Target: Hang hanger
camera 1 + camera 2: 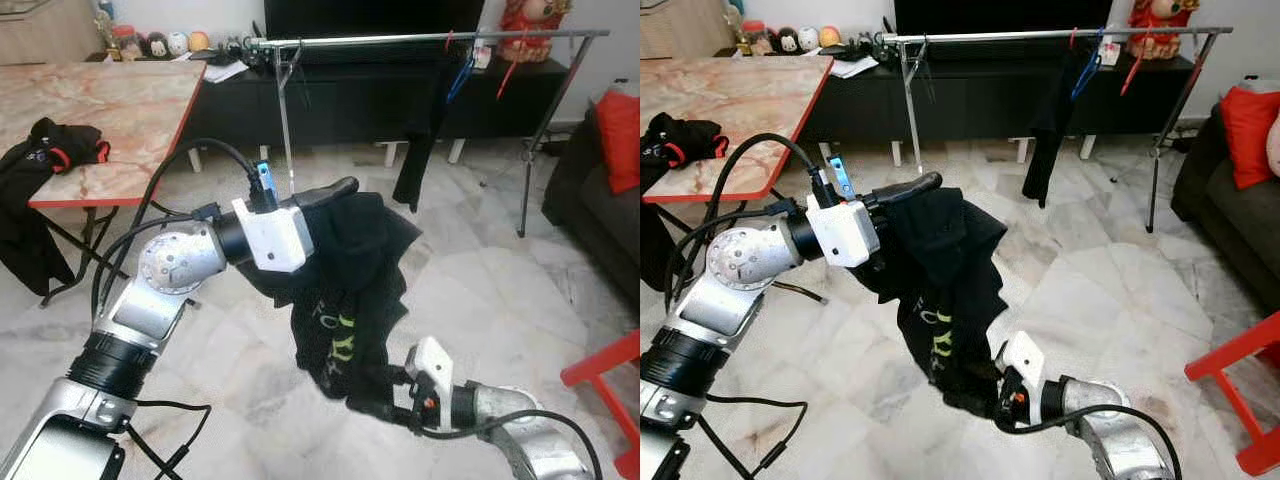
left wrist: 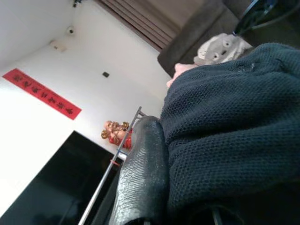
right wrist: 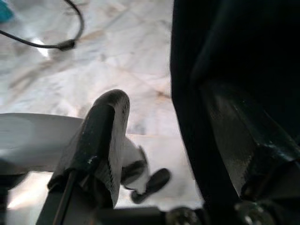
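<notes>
Between two grippers: one black garment (image 1: 350,280)

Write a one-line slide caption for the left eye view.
Left gripper carries a black garment draped over it while the right gripper is open at its lower edge, facing the rack.

The rack (image 1: 420,40) stands across the floor (image 1: 470,290) in front of the cabinet (image 1: 350,100). Pants (image 1: 415,150) and hangers (image 1: 460,75) hang from the rack's rail toward its right end. The table (image 1: 100,110) stands left of the rack, with a garment (image 1: 45,150) draped over its near edge. A sofa (image 1: 600,190) sits right of the rack. Nearer than the rack, a shirt (image 1: 350,290) hangs over the left hand (image 1: 330,190), and the right hand (image 1: 375,395) is at the shirt's lower end.
</notes>
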